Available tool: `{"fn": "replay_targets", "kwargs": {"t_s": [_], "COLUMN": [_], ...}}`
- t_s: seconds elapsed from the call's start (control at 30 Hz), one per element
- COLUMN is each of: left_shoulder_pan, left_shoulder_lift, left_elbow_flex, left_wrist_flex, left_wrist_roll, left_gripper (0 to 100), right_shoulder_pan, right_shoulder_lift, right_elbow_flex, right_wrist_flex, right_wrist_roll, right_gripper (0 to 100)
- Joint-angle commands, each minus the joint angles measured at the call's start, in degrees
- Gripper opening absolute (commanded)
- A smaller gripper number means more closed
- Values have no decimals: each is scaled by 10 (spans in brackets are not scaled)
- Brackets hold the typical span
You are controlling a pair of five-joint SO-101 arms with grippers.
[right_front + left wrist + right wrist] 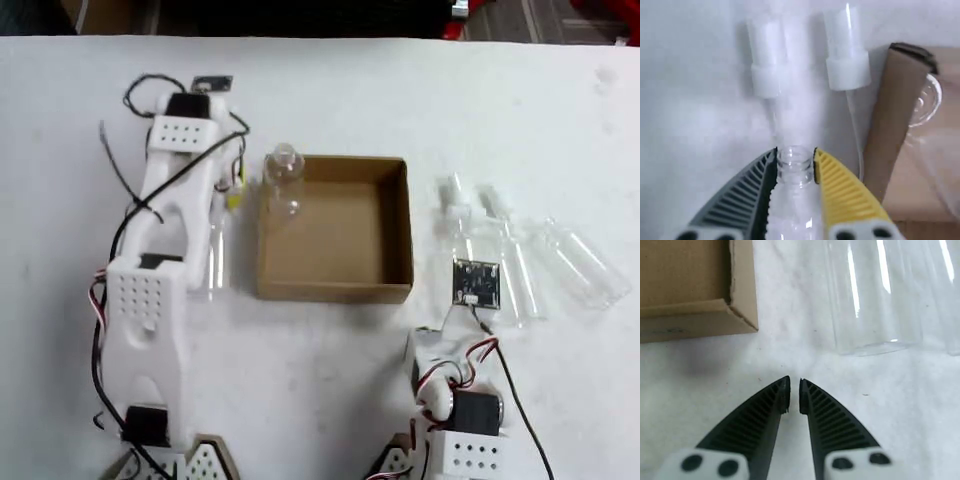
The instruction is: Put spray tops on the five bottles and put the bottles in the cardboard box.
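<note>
Starting at the left: gripping a clear bottle [792, 200] by the neck with the left tool [795, 152], grey and yellow fingers closed snug on the glass just under the open, uncapped mouth. Held low over the table [330, 90], just beside the left wall of the cardboard box [335, 290], long axis running along that wall and mouth pointing away from the arm's base.

Straight ahead of that mouth, near but not touching: one spray top [765, 65] and a second spray top [846, 55], lying loose with stems toward the bottle. Judged the relation that matters — both tops flanking the line of the bottle's own axis, one to either side, and far nearer the left arm than the right.

In the middle: box open upward, with another bottle [285, 178] at its far left corner; standing or leaning there, hard to say which.

To the right, well apart from the box: three more bottles [520, 260] lying side by side, at least two seemingly topped in white. Short of their bases, the right tool [794, 385] — holding nothing, black fingers drawn almost together with only a sliver between.

No label, brand or readable print anywhere on bottles, tops or box.
</note>
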Motion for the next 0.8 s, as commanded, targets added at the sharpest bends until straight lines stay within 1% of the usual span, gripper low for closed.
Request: {"fn": "replay_targets", "kwargs": {"t_s": [0.0,0.07,0.13,0.33,0.43,0.6,0.7,0.77], "left_shoulder_pan": [2,7,19,88,118,125,126,126], "left_shoulder_lift": [-94,-130,-183,-425,-543,-723,-838,-916], "left_elbow_flex": [-58,-51,-18,147,226,405,542,644], "left_wrist_flex": [24,24,24,19,-15,-151,-257,-346], "left_wrist_roll": [6,6,5,6,6,7,7,7], "left_gripper": [21,21,21,21,21,20,20,20], "right_shoulder_pan": [0,0,0,0,0,0,0,0], "right_shoulder_lift": [-1,-1,-1,-1,-1,-1,-1,-1], "right_elbow_flex": [4,4,4,4,4,4,4,4], "right_wrist_flex": [4,4,4,4,4,4,4,4], "right_wrist_roll": [7,6,6,6,6,6,6,6], "right_gripper": [17,17,17,17,17,17,17,17]}}
